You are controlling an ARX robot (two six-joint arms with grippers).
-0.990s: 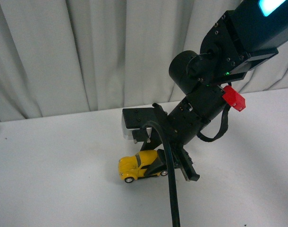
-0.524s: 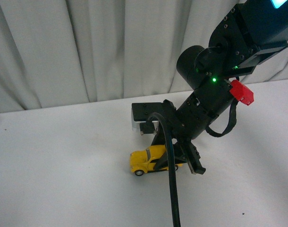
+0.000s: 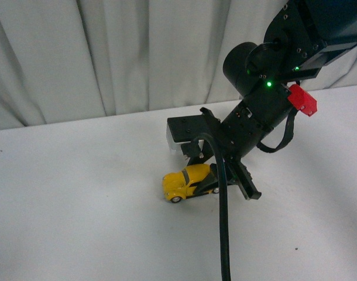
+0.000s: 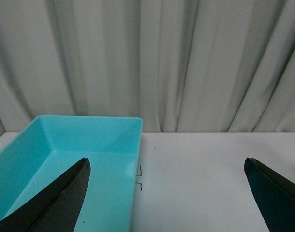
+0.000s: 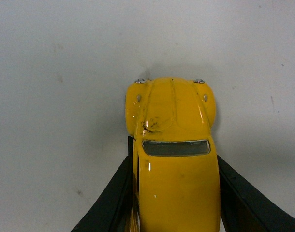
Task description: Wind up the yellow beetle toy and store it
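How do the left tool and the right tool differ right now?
The right tool is shut on the yellow beetle toy, clamping both its sides; the left tool is wide open and empty. The right tool is down at the white table; the left tool faces a turquoise bin. Both are black.

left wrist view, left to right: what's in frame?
Teal bin → small black marks → table → gripper finger. The other finger overlaps the bin, so it's left out.
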